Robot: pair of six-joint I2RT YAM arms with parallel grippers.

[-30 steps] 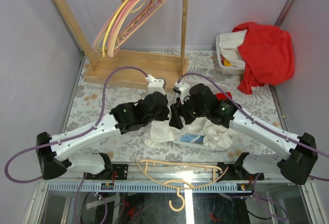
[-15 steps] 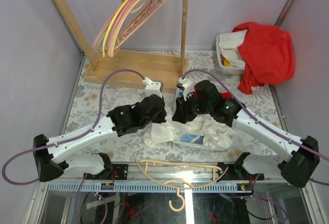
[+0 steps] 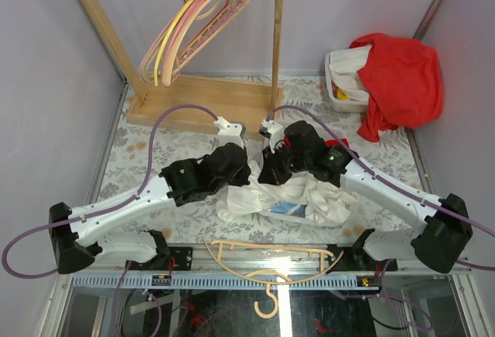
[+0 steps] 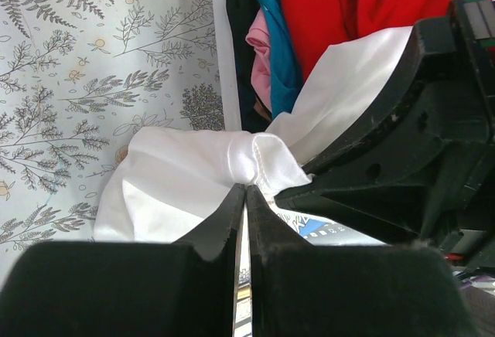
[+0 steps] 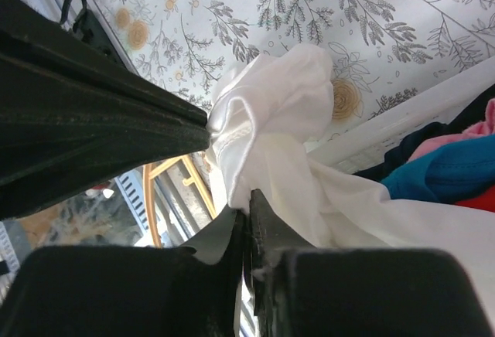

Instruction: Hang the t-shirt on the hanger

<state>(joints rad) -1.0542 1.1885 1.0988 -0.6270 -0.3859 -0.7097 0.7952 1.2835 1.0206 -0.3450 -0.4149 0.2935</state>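
Your right gripper has closed beside the left, yet the t-shirt (image 3: 309, 194) has barely stirred: you have the pinch, no spreading yet. Left gripper (image 4: 245, 190) and right gripper (image 5: 247, 198) both clamp one bunched fold at its far edge. The shirt lies crumpled mid-table, longest left-right. The hanger (image 3: 271, 246) lies just near of it, bar left-right, hook pointing near, untouched.

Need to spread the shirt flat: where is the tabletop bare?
Bare: the floral table left of the left gripper, before the wooden rack base; a smaller patch between the white bin and right gripper. Crowded: the middle, both grippers pinching the t-shirt; hanger at the near edge.
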